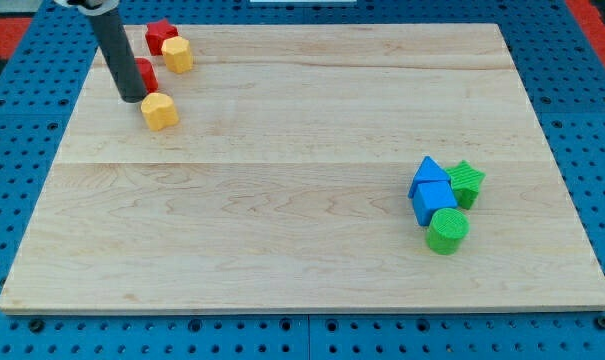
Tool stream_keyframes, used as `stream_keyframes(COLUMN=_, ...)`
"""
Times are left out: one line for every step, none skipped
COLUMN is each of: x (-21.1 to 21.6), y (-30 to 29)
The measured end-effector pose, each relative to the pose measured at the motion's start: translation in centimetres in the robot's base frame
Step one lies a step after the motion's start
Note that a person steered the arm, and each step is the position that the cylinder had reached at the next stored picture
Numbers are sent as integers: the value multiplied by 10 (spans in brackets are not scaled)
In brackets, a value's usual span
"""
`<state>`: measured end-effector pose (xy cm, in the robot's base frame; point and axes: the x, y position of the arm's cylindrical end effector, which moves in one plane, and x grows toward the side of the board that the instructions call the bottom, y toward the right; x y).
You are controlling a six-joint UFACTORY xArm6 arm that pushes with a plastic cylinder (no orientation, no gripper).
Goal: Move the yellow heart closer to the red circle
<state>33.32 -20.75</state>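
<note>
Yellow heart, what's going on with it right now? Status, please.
My tip down at the view's top left, just left of the yellow heart. Red circle right behind the rod, nearly touching the heart. Nothing between them.

The dark rod (117,50) runs off the view's top, its upper part cut away. It hides part of a red block (147,73); that block's round shape can be told.
</note>
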Motion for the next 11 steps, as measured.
stream_keyframes(x=-25, y=3)
stream_keyframes(x=-38, y=2)
stream_keyframes(x=-3, y=2)
stream_keyframes(x=28, y=25)
stream_keyframes(x=28, y=56)
stream_keyframes(x=31, y=114)
stream_keyframes(x=61, y=118)
stream_keyframes(x=90, y=95)
stream_keyframes(x=81, y=76)
stream_keyframes(x=63, y=73)
stream_keyframes(x=45, y=49)
